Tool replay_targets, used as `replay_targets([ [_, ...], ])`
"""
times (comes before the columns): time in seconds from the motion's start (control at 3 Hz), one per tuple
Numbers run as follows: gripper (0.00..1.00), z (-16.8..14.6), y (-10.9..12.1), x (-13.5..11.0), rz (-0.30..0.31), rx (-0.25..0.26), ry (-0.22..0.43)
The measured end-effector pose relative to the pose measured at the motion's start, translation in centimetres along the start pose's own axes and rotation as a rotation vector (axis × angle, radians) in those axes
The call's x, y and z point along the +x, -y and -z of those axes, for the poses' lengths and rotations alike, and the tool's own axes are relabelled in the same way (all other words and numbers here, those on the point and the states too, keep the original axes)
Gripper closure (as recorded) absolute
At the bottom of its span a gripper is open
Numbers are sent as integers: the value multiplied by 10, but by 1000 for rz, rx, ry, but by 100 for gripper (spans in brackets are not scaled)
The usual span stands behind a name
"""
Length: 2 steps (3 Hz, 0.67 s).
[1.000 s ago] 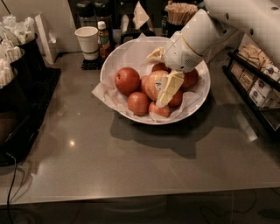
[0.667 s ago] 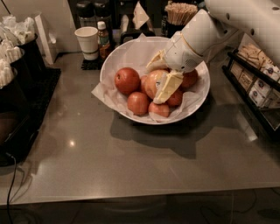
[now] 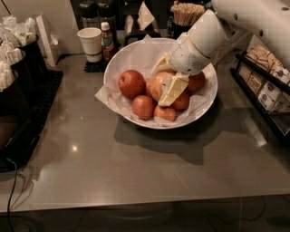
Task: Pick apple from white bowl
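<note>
The white bowl [image 3: 205,106], lined with crinkled white paper, sits at the back middle of the grey counter. The apple [image 3: 155,87], the largest and palest in the pile, lies in its centre. My gripper [image 3: 160,87] reaches down from the upper right. One cream finger [image 3: 173,89] lies across the apple's right front and the other [image 3: 159,67] against its far side. The fingers are shut on the apple, which still rests among the others. Smaller dark red apples lie around it, one to the left [image 3: 131,83] and one in front [image 3: 143,107].
A white paper cup [image 3: 90,43] and a small bottle [image 3: 107,41] stand behind the bowl to the left. A holder of stir sticks [image 3: 186,13] is at the back. A black rack of packets [image 3: 265,88] lines the right edge. Black equipment [image 3: 20,99] fills the left.
The two fingers have drawn closer together around the pale apple, and the wrist has shifted slightly left. The apples and bowl have not moved.
</note>
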<state>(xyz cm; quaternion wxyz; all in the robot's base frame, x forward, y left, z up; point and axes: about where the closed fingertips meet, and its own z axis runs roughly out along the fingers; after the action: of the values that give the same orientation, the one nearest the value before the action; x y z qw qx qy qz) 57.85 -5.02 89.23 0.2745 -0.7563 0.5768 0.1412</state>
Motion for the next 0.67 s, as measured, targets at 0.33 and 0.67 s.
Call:
replay_targets([
  [0.33, 100, 10, -1, -9, 17, 27, 46],
  [0.67, 100, 36, -10, -25, 35, 59, 120],
])
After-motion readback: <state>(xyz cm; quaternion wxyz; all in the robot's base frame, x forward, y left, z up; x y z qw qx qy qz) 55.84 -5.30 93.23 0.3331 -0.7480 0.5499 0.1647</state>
